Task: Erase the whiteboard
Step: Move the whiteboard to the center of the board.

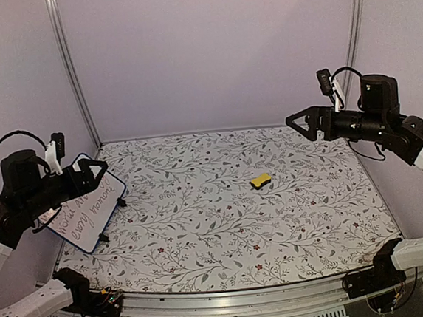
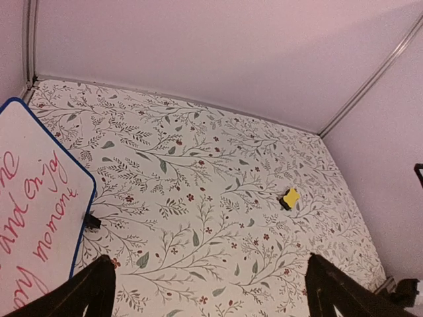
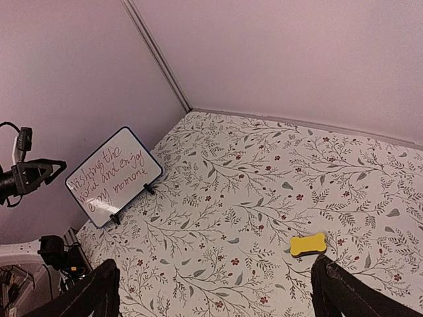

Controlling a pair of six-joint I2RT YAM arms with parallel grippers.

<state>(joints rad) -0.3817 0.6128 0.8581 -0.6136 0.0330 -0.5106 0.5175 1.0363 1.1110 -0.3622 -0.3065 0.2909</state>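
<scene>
Both arms raised over the table, board at far left.
Small white, blue-framed whiteboard (image 1: 83, 214) with handwriting stands tilted on the floral-patterned table (image 1: 203, 233), partly behind the left arm's fingers (image 1: 93, 166). A small yellow block (image 1: 260, 179) lies right of centre, well apart from the right arm's fingers (image 1: 301, 113).

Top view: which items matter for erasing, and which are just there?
Job:
- whiteboard, red writing on it, standing at the left edge
- yellow eraser, lying right of centre

Not job:
- floral mat
- corner posts
</scene>
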